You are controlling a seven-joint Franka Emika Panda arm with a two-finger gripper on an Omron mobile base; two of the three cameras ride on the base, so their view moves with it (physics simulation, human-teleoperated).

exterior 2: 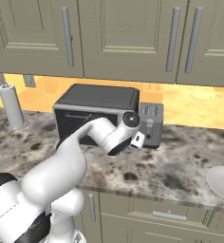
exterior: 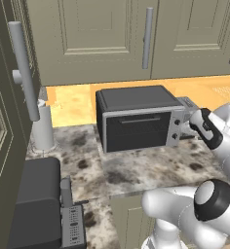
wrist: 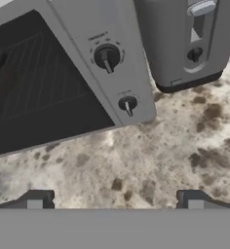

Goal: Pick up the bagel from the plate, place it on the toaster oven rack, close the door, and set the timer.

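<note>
Spread fingers [wrist: 114,198] hover empty over the bench [wrist: 175,146]. Ahead of them the toaster oven [exterior: 139,119] has its door [exterior: 138,130] shut; the bagel is possibly inside. Timer knob [wrist: 107,57] remains unset.

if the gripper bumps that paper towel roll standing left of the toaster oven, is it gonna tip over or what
Probably tips fairly easily: the paper towel roll stands tall and narrow on the counter, upright on a small holder. It looks light for its size, so a high nudge would likely topple it; a low push might slide it. The toaster oven, boxy and squat, should stay put.
</note>
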